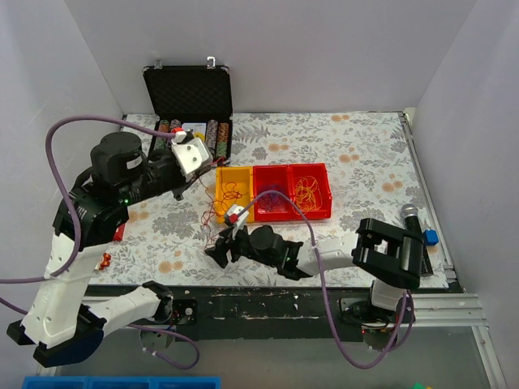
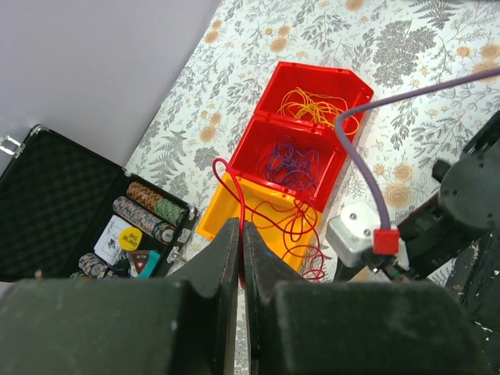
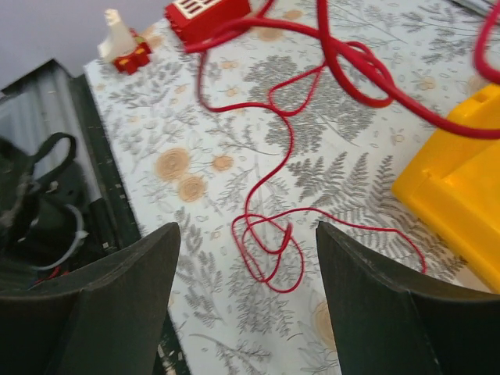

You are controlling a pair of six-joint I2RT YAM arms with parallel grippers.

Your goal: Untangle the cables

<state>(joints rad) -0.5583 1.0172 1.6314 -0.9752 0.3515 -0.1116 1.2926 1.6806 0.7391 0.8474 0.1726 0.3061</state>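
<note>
My left gripper (image 2: 241, 228) is shut on a thin red cable (image 2: 291, 224). The strand rises from the jaws, and its loops lie in and over the yellow bin (image 2: 234, 207). In the top view this gripper (image 1: 200, 180) hangs just left of the yellow bin (image 1: 233, 189). Purple cables (image 2: 289, 160) lie in the middle red bin, yellow-orange cables (image 2: 316, 105) in the far red bin. My right gripper (image 3: 246, 231) is open, low over the table, with a small loop of the red cable (image 3: 269, 248) between its fingers, not touching them. In the top view it (image 1: 219, 254) sits below the trailing red strands (image 1: 212, 217).
An open black case of poker chips (image 1: 190, 105) stands at the back left. Red bins (image 1: 293, 191) adjoin the yellow one. A microphone (image 1: 411, 215) and a blue block (image 1: 430, 237) lie at the right edge. A small red object (image 3: 207, 12) and a figurine (image 3: 125, 45) lie near the front edge.
</note>
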